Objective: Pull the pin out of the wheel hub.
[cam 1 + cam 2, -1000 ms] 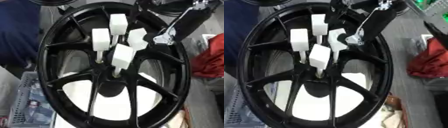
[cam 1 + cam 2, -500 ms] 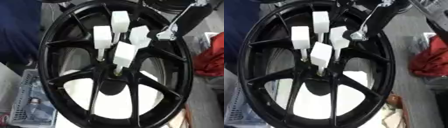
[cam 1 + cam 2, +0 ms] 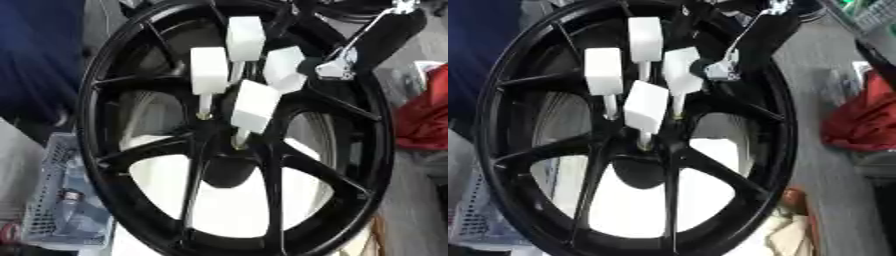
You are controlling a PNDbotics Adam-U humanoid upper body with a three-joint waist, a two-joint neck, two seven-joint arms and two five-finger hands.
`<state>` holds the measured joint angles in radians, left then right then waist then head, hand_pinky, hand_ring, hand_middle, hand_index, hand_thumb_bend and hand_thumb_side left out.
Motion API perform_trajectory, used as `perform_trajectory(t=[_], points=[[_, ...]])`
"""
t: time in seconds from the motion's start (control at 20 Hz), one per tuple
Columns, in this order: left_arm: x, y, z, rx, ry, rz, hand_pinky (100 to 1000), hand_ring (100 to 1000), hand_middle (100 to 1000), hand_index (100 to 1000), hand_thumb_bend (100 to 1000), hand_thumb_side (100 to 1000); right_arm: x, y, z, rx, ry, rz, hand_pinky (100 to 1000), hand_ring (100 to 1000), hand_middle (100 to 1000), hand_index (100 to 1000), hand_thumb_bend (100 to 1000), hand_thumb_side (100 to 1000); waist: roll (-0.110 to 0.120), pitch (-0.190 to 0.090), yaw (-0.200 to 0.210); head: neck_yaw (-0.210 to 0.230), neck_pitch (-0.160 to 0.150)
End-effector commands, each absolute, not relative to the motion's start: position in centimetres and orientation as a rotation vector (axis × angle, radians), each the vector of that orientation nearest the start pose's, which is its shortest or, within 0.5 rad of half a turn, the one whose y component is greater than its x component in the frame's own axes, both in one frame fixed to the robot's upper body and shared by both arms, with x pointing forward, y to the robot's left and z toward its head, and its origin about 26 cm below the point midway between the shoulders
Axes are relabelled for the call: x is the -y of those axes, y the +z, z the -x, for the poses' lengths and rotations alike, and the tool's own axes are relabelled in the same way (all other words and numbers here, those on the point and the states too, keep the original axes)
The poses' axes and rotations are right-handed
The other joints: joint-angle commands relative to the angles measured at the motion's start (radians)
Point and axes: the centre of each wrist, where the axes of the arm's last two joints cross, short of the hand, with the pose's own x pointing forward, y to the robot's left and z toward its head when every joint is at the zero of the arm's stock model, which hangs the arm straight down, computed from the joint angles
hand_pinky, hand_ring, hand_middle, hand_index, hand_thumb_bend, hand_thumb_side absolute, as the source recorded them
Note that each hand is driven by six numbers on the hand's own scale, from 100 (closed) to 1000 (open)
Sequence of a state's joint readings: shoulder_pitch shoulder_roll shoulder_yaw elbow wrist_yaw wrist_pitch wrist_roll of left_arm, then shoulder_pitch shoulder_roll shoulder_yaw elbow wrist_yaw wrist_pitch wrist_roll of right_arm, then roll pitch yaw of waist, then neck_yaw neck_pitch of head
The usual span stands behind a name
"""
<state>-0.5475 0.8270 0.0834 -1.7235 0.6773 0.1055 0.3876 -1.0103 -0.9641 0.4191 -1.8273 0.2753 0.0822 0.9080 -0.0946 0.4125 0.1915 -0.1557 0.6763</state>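
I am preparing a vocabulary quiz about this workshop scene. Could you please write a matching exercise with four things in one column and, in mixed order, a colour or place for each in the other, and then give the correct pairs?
Things:
1. wheel rim
2. pin heads
3. cloth
4. mesh basket

Descriptions:
A. red, at the right edge
B. white blocks on thin stems over the hub
C. black, with spokes, fills the middle
D. pale, at the lower left beside the rim

Pairs: 1-C, 2-B, 3-A, 4-D
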Motion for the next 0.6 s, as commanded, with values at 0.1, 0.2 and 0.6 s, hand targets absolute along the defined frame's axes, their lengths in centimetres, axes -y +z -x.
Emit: perform_trajectory(t=[0.1,0.2,0.6], points=[[-36.15,32.15,-32.96,2.211,0.113,-0.217,739,786,821,832,667,806,23.45,38.34,-31.97,1.379,2.03,0.721,871,887,822,873,236,409,0.004,-0.012,0.004,0.002,0.007],[-36.12,32.12,-32.98,2.209,0.112,-0.215,740,787,821,833,665,807,23.51,38.25,-32.01,1.377,2.03,0.716,870,886,819,873,236,409,0.003,-0.01,0.006,0.002,0.006],[-36.17,32.15,-32.96,2.203,0.111,-0.22,741,788,822,833,659,809,23.36,39.1,-31.09,1.437,2.027,0.681,872,884,808,869,230,404,0.0,-0.013,0.008,0.007,0.01]])
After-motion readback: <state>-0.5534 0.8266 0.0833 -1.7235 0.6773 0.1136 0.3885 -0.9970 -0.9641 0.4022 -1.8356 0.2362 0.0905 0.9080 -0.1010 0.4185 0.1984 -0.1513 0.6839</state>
